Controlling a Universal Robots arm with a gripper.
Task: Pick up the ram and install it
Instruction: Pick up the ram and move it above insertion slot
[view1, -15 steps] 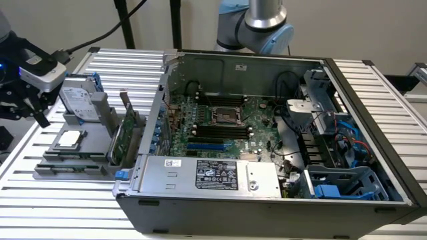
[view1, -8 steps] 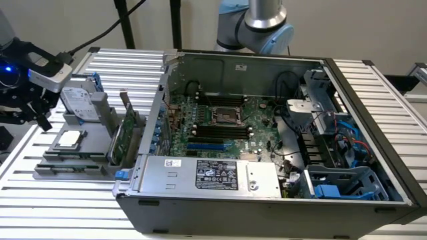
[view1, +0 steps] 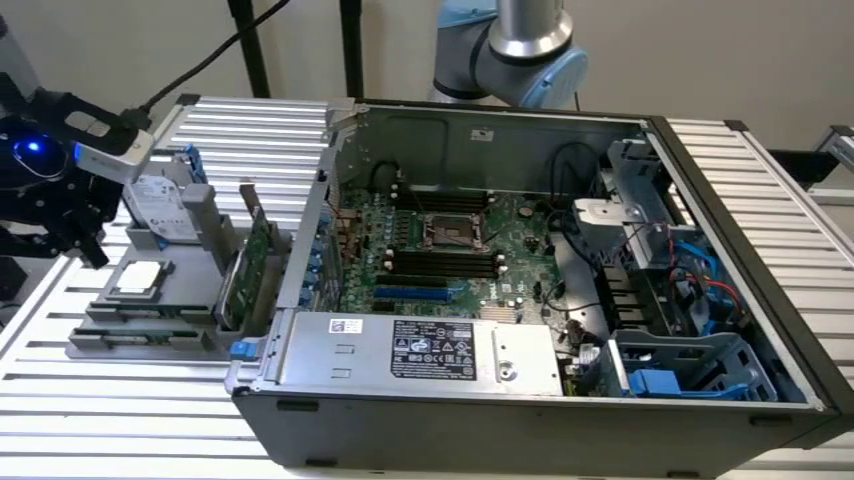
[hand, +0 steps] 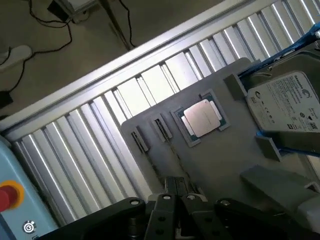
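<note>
Pickup is only beginning, I judge. From the exterior view, the gripper (view1: 78, 235) is hanging by the grey tray (view1: 80, 348), left of the open computer case (view1: 534, 400). What is probably the ram (view1: 140, 317) is sitting edge-up in the tray's front slots. From the wrist view, the gripper (hand: 176, 197) is hovering just over those slots near the processor chip (hand: 202, 117). How wide it is standing I cannot tell. A grasp is calling for alignment along the thin stick
</note>
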